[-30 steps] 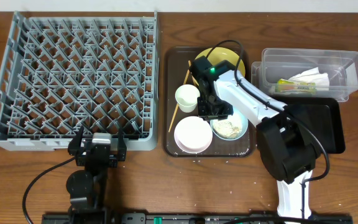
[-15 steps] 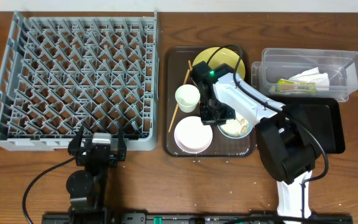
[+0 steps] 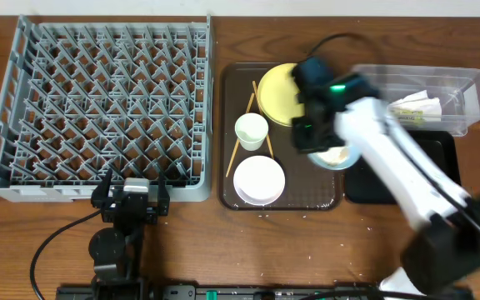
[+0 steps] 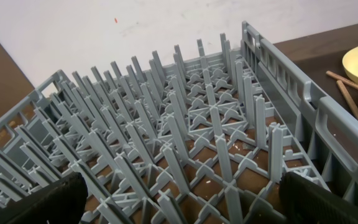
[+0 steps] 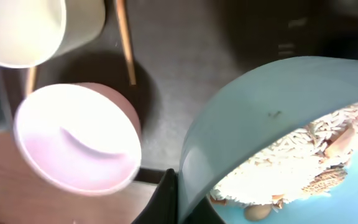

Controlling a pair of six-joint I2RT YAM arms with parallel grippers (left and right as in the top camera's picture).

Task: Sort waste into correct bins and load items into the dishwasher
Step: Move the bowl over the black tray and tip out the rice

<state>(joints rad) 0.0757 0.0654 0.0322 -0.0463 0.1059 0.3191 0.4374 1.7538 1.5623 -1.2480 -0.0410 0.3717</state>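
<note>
My right gripper (image 3: pixel 311 137) is shut on the rim of the light blue bowl (image 3: pixel 337 157) and holds it lifted over the right edge of the brown serving tray (image 3: pixel 228 197), beside the black tray (image 3: pixel 448 157). In the right wrist view the fingers (image 5: pixel 178 198) pinch the bowl's rim (image 5: pixel 272 106), and rice and food scraps (image 5: pixel 291 168) lie inside. The yellow plate (image 3: pixel 278 92), white cup (image 3: pixel 251 130), white bowl (image 3: pixel 259 179) and chopsticks (image 3: pixel 240 137) rest on the serving tray. My left gripper (image 3: pixel 132 200) is open and empty at the grey dish rack's (image 3: pixel 98 108) front edge.
The clear tub (image 3: pixel 473 83) at the back right holds the white paper scrap (image 3: pixel 417 107) and the wrapper (image 3: pixel 402 119), partly hidden by my right arm. The left wrist view looks across the rack's pegs (image 4: pixel 185 124) between my open fingers (image 4: pixel 179 199).
My right gripper has lifted the light blue bowl off the serving tray and swung it right and back, toward the black tray. The left arm has not moved.
</note>
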